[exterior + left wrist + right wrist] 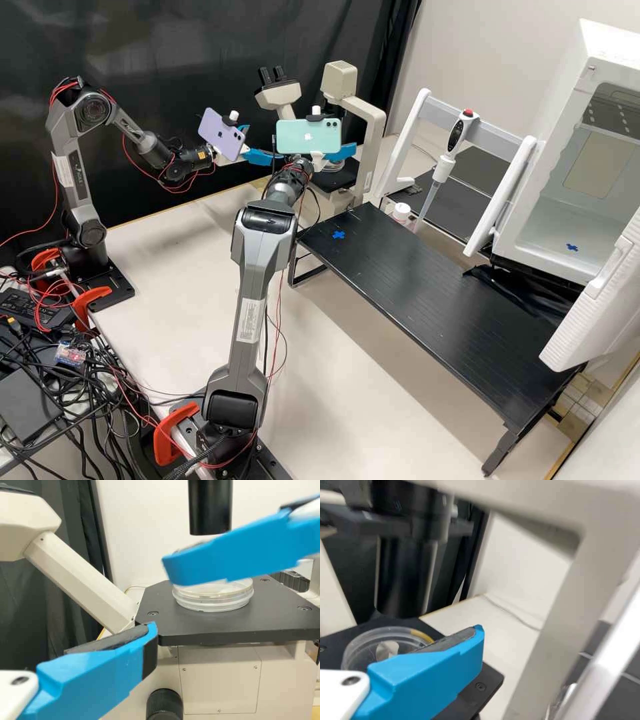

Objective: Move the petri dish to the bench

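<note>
- Toward 9 o'clock in the high view, a pale table (167, 227) opens between the two arms' bases.
- Black bench (433, 300): 4 o'clock, near long edge angled over pale tabletop.
- White box (600, 67): between 2 and 3 o'clock, mouth open.
- Microscope (375, 127): 12 o'clock.
- Left gripper (263, 141): 11 o'clock, fingers wide apart, empty.
- Right gripper (343, 152): 12 o'clock, by the stage; wide open; can't tell whether it touches the dish.
- Stage (240, 632): 12 o'clock, black, squared edges.
- Dish (212, 603): flat on the stage, margin between it and the edge, tube (210, 510) overhead, apart.
</note>
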You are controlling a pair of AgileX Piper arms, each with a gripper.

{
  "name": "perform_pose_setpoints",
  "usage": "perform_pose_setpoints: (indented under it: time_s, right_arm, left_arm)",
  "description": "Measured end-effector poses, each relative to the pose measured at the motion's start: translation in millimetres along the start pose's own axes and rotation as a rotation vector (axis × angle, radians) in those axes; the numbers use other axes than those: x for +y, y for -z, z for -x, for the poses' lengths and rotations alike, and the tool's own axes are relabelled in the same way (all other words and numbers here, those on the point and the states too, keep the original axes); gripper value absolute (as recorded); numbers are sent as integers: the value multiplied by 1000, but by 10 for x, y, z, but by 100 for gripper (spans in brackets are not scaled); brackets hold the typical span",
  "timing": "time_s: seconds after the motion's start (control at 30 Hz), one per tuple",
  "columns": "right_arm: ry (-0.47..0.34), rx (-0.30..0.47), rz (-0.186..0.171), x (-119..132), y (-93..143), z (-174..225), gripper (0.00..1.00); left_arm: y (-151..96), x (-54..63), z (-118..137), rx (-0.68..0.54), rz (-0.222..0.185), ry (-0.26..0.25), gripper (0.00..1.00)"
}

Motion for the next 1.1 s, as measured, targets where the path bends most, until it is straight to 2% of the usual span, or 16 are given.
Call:
perform_pose_setpoints:
  time_s: [0.2,0.27,0.4,0.43,0.57,0.63,1.1]
  right_arm:
    - [62,-38,-48,-255,-128,-219,100]
    - [65,-56,-66,-303,-201,-274,100]
    - [67,-75,-82,-335,-283,-313,100]
    - [68,-79,-90,-348,-300,-319,0]
    - [72,-93,-126,-375,-360,-316,0]
    - [76,-99,-133,-409,-387,-306,0]
    - [63,-114,-120,-476,-459,-242,0]
  left_arm:
    - [0,0,0,0,0,0,100]
    - [0,0,0,0,0,0,100]
    - [0,0,0,0,0,0,100]
    - [0,0,0,0,0,0,100]
    - [0,0,0,0,0,0,100]
    - [0,0,0,0,0,0,100]
    - [0,0,0,0,0,0,100]
